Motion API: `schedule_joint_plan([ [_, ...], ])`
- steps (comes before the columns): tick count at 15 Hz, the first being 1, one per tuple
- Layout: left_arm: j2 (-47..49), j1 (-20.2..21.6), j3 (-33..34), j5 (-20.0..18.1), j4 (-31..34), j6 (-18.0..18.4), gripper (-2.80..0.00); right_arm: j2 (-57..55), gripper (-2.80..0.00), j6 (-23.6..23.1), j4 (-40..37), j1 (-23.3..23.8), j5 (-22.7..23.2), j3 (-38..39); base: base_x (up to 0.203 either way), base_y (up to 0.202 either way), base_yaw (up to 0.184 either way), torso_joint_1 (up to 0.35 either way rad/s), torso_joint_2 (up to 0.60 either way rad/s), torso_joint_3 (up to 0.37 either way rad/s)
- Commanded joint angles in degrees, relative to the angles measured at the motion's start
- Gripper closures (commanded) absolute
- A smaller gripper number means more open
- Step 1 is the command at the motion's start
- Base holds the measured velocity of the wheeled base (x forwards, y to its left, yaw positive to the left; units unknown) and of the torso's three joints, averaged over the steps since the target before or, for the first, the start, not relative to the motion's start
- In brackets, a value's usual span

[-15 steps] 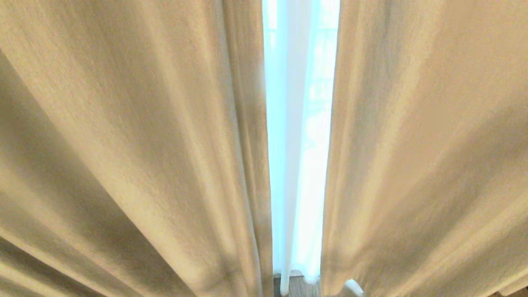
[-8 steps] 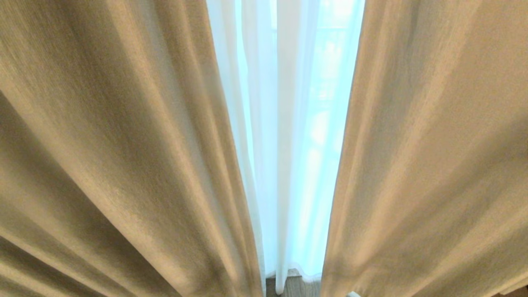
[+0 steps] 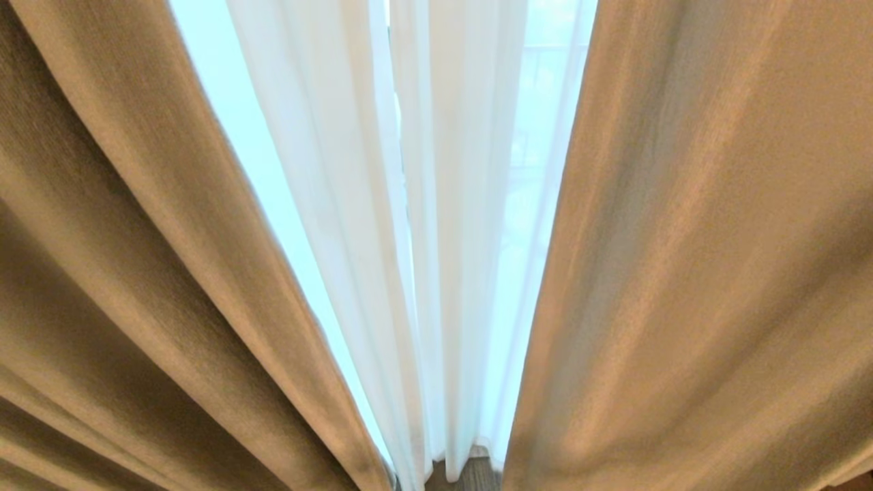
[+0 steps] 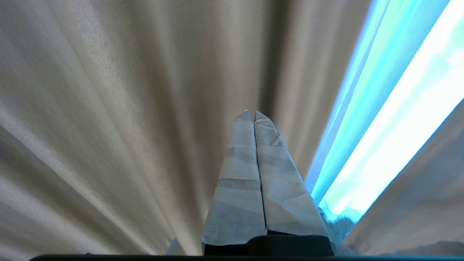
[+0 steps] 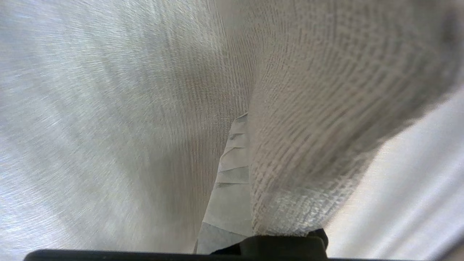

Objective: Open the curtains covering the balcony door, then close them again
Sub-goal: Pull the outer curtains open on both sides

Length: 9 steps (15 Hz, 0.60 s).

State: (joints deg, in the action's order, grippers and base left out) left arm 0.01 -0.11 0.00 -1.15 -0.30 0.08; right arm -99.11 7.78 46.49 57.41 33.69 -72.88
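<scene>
Wider since a second ago, the gap between the beige curtains (image 3: pixel 682 273) bares the white sheer (image 3: pixel 409 273) at centre while the opening step runs, the right gripper (image 5: pixel 241 152) clenched on a woven fold, the left gripper (image 4: pixel 253 119) clenched empty near the left drape; next, likely parting the sheer.

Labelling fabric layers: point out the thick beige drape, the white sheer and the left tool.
thick beige drape (image 3: pixel 682 273): head view, right panel.
white sheer (image 3: pixel 436 239): head view, middle folds.
left tool (image 4: pixel 253 115): left wrist view, closed tips.
</scene>
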Motion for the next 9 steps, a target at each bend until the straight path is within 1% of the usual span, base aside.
schedule_joint_plan([
  [1,0.0,0.0,0.0,0.0,0.0,0.0,0.0,4.9,0.0,0.3,0.5,-1.8,2.2,3.1,0.0,0.0,0.0,0.0,0.0,0.0],
  [3,0.0,0.0,0.0,0.0,0.0,0.0,0.0,7.3,0.0,0.5,0.6,-4.6,2.4,5.0,0.0,0.0,0.0,0.0,0.0,0.0],
  [6,0.0,0.0,0.0,0.0,0.0,0.0,0.0,10.2,0.0,2.8,2.3,-8.6,2.5,7.8,0.0,0.0,0.0,0.0,0.0,0.0],
  [9,0.0,-0.1,0.0,0.0,0.0,0.0,0.0,11.4,0.0,2.9,2.5,-10.9,2.5,8.8,0.0,0.0,0.0,0.0,0.0,0.0],
])
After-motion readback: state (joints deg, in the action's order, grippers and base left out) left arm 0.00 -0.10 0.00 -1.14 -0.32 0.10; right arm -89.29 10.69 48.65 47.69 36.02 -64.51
